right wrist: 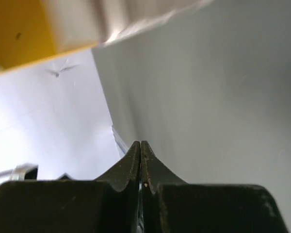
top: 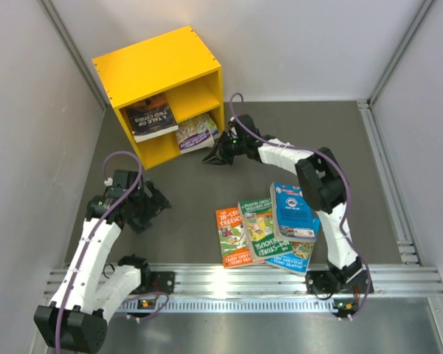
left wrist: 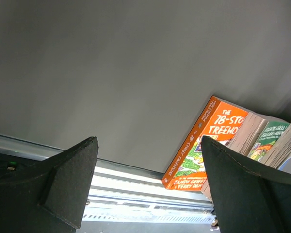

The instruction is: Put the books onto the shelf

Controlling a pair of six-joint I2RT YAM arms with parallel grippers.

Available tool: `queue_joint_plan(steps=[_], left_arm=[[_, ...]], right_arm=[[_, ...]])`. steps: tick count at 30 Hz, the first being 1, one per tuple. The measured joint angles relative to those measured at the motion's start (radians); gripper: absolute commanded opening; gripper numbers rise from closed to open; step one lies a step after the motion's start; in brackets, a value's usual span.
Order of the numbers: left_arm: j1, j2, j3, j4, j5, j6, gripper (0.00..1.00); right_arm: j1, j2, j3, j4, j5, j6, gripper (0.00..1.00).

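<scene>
The yellow shelf [top: 159, 70] stands at the back left. Its upper compartment holds a dark book [top: 150, 119] and its lower one a purple-and-green book [top: 197, 133], both sticking out at the front. My right gripper [top: 213, 157] is shut and empty above the mat just in front of the purple-and-green book; whether it touches the book I cannot tell. In the right wrist view its fingertips [right wrist: 140, 143] meet, with the yellow shelf [right wrist: 14, 39] above. Orange [top: 232, 236], green [top: 258, 227] and blue [top: 293, 210] books lie overlapping at the front. My left gripper [top: 153, 205] stands open and empty to their left.
Through the left gripper [left wrist: 148, 187] I see the orange book [left wrist: 208, 141], the green book [left wrist: 270, 136] and the aluminium rail [left wrist: 136, 184] at the table's near edge. Grey walls enclose the mat on the left, back and right.
</scene>
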Motion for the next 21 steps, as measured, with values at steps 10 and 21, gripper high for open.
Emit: queue_joint_plan(steps=[10,21], left_arm=[[0.000,-0.075,0.039,-0.084,-0.057,0.035,0.92],[0.000,-0.061,0.100,-0.155,-0.115,0.077,0.93]], right_arm=[[-0.014,0.232,0.305,-0.022,0.022,0.068,0.00],[-0.014,0.354,0.587,-0.149,0.122,0.280,0.00]])
